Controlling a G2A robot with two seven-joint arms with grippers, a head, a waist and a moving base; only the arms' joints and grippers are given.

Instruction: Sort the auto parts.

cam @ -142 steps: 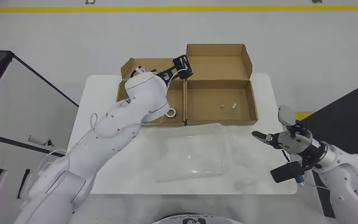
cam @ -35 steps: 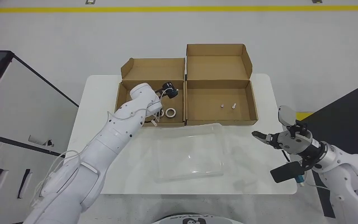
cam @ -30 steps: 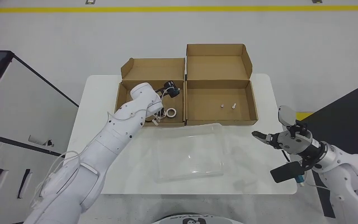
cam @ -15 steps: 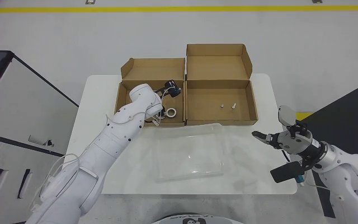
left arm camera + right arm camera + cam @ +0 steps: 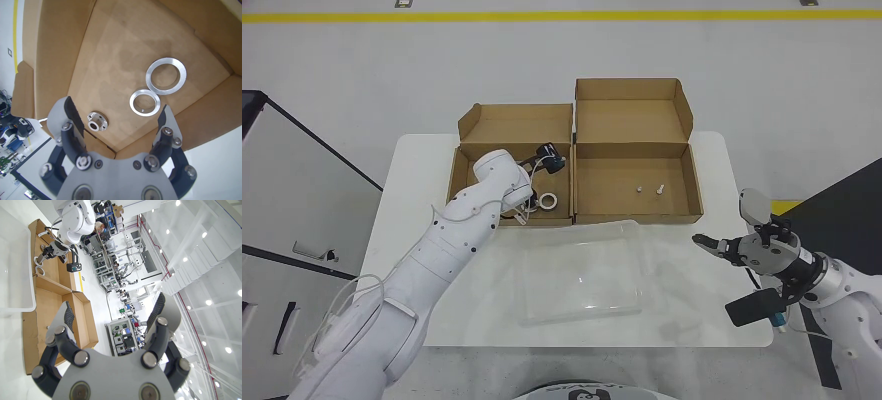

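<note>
The left cardboard box point(image 5: 117, 47) holds a large metal ring point(image 5: 166, 75), a smaller metal ring point(image 5: 144, 102) overlapping its edge, and a flanged metal hub point(image 5: 97, 123). My left gripper point(image 5: 117, 106) hangs open just above the box floor, with the hub near one finger and the small ring near the other, gripping nothing. From above, the left gripper point(image 5: 527, 203) sits in the left box point(image 5: 457, 170) beside a ring point(image 5: 550, 201). My right gripper point(image 5: 726, 226) is open and empty over the table's right edge; in its own view, the right gripper point(image 5: 114, 303) faces the room.
The right cardboard box point(image 5: 622, 205) holds two small pale parts point(image 5: 650, 187). A clear plastic bin point(image 5: 582, 270) stands in front of both boxes at mid-table. Both box lids stand up at the rear. Bare table lies left of the bin.
Since 4.7 s ago the left arm drew back from the boxes' rear and came down into the left box. It has barely shifted in the last second. The right arm stayed still.
</note>
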